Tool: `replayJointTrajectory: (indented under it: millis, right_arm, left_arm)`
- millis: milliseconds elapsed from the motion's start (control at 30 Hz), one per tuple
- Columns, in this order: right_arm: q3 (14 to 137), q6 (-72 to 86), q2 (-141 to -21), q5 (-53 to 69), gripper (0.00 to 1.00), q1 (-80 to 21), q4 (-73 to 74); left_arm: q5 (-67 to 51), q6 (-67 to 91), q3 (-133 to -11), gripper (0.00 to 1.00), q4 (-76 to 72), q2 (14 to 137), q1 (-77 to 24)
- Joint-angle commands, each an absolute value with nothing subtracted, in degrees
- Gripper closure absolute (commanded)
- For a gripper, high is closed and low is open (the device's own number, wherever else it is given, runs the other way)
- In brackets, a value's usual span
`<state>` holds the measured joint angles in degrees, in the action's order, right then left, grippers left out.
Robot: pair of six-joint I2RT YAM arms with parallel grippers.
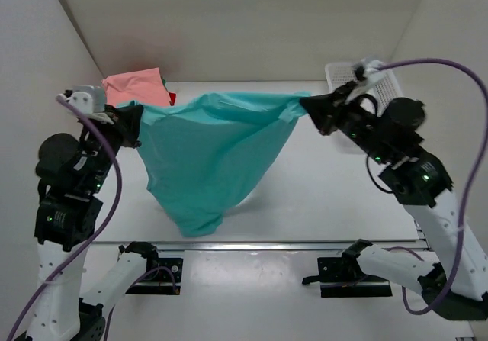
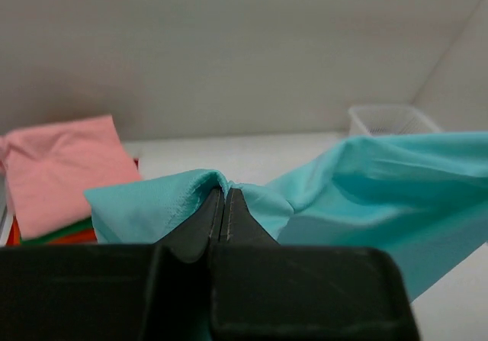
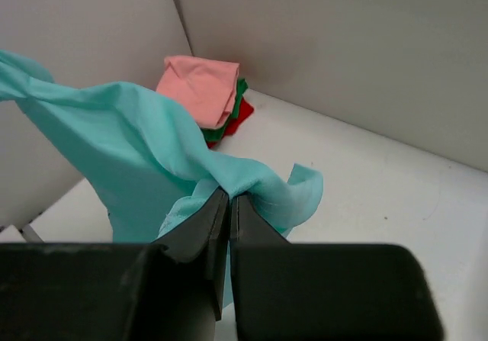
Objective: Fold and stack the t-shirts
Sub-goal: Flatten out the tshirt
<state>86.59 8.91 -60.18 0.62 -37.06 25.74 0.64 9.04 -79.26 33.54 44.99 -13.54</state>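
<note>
Left gripper (image 1: 139,123) and right gripper (image 1: 305,104) pinch the teal t-shirt (image 1: 206,158), top edge stretched between.

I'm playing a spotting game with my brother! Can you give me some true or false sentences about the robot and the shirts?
1. The teal cotton t-shirt is held up between both arms. True.
2. Only the left jaws pinch it. False: the right jaws are shut on it too.
3. A folded salmon-pink shirt tops the pile of folded shirts. True.
4. The white plastic mesh basket sits beside that pile. False: the basket is at the far right, the pile at the far left.
5. The teal shirt is neatly folded. False: it hangs loose and unfolded.
</note>
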Motion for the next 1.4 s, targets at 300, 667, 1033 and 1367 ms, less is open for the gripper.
replayJointTrajectory:
  millis: [300,667,1033,1367]
  right_arm:
    - [88.9,6.9,-77.9,23.9,1.0,-11.0,29.3]
    - [137.4,-3.1,-109.2,13.5,1.0,-9.4,34.0]
    - [106.2,1.9,-96.6,21.9,1.0,0.5,23.8]
    - [51.5,12.6,-69.2,9.2,0.99,-10.1,27.8]
  left_arm:
    - [-13.3,9.8,-84.5,1.0,24.7,69.2,-7.5]
    - [-17.8,16.0,-128.8,1.0,27.4,103.1,-1.5]
    - [-14.9,14.8,-90.4,1.0,15.1,82.2,-6.9]
    - [-7.9,22.8,-36.3,0.9,22.6,46.5,-12.4]
